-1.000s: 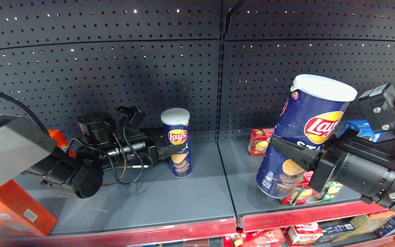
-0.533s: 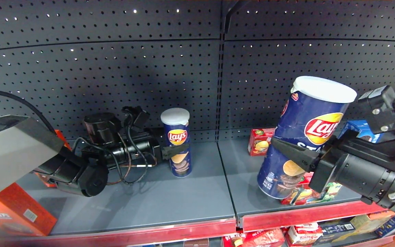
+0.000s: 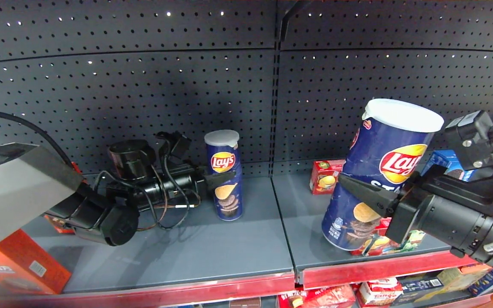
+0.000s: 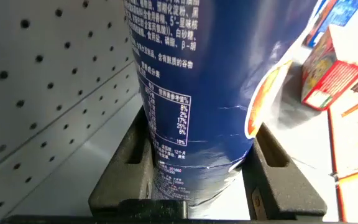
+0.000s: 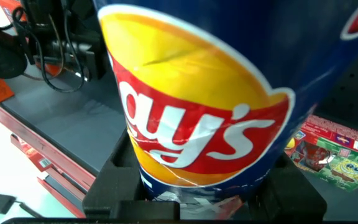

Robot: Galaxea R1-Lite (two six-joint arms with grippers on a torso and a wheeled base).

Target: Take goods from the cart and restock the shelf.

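Two blue chip cans with white lids are in hand. The smaller-looking can stands about upright at the back of the grey shelf, near the middle divider. My left gripper is shut on it from the left; in the left wrist view both fingers press the can's wall. The second can hangs tilted over the front of the right shelf section, held by my right gripper. In the right wrist view this can sits between the jaws of the gripper.
An orange box lies at the shelf's front left. A small red box stands at the back right, blue boxes farther right, and a colourful packet under the tilted can. Perforated panels back the shelf. More goods fill the shelf below.
The left gripper and its can have shifted a little to the right. The right can has sunk slightly.
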